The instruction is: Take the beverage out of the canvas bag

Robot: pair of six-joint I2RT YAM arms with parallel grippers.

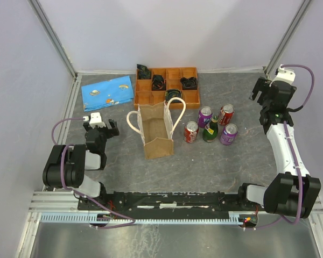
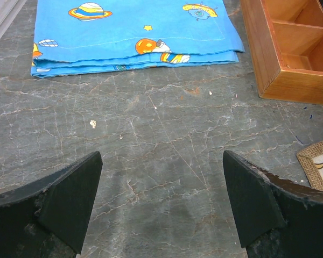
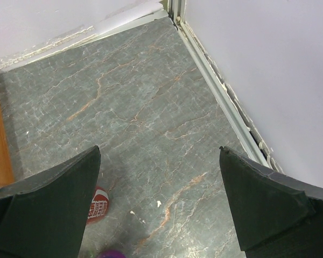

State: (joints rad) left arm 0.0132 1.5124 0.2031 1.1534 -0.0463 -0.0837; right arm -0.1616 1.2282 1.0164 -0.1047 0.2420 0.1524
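The tan canvas bag (image 1: pixel 156 130) stands upright mid-table with its top open and two cream rope handles; I see only tan fabric inside it. Its corner shows at the right edge of the left wrist view (image 2: pixel 318 163). Beside it on the right stand a red can (image 1: pixel 191 131), a purple can (image 1: pixel 204 114), a second red can (image 1: pixel 225 114), a green bottle (image 1: pixel 210 130) and another purple can (image 1: pixel 229 134). My left gripper (image 1: pixel 101 129) (image 2: pixel 161 156) is open and empty, left of the bag. My right gripper (image 1: pixel 260 92) (image 3: pixel 160 150) is open and empty, at the far right.
An orange-brown wooden compartment tray (image 1: pixel 167 86) (image 2: pixel 290 48) with dark items sits behind the bag. A folded blue patterned cloth (image 1: pixel 107 91) (image 2: pixel 134 32) lies at back left. The right wrist view shows a red can top (image 3: pixel 98 204), a purple can edge (image 3: pixel 113 253) and the enclosure wall (image 3: pixel 258 64).
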